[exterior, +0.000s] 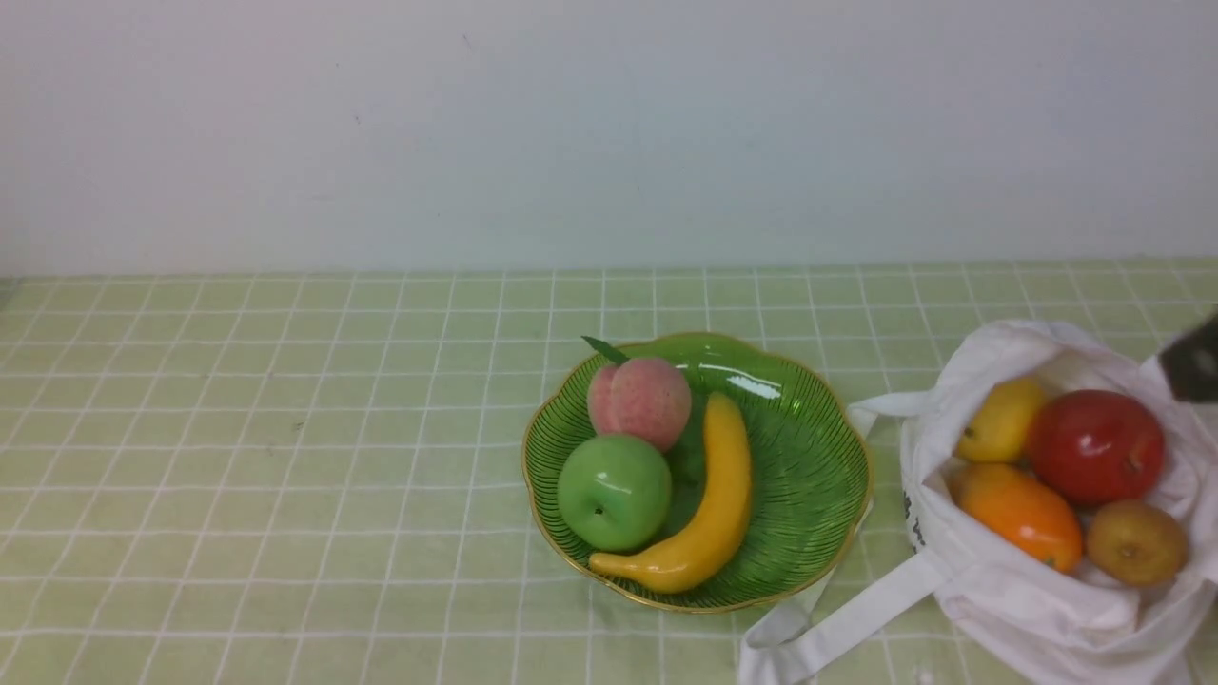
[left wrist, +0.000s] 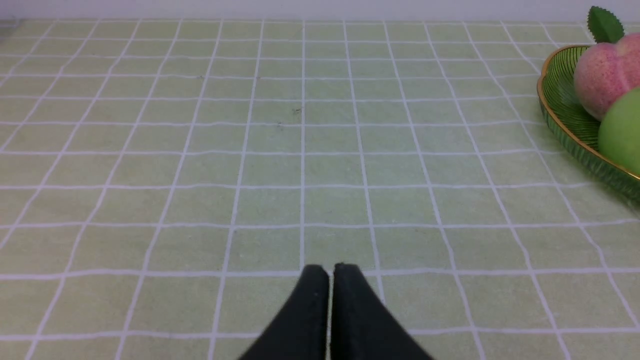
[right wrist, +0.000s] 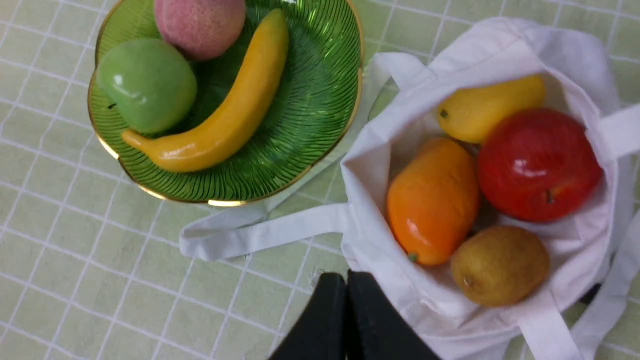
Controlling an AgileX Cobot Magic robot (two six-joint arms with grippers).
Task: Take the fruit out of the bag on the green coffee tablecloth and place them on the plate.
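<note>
The white bag (exterior: 1028, 599) lies open at the right on the green tablecloth (exterior: 285, 457). It holds a yellow lemon (right wrist: 490, 107), a red apple (right wrist: 537, 165), an oval orange fruit (right wrist: 430, 200) and a brownish round fruit (right wrist: 500, 265). The green plate (exterior: 809, 447) beside it holds the banana (exterior: 714, 504), a green apple (exterior: 614, 492) and a peach (exterior: 639, 401). My right gripper (right wrist: 346, 275) is shut and empty, above the bag's near edge. My left gripper (left wrist: 329, 267) is shut and empty over bare cloth, left of the plate (left wrist: 560, 100).
The bag's strap handles (exterior: 837, 618) lie on the cloth between bag and plate. A dark part of my right arm (exterior: 1194, 360) shows at the right edge above the bag. A pale wall stands behind the table.
</note>
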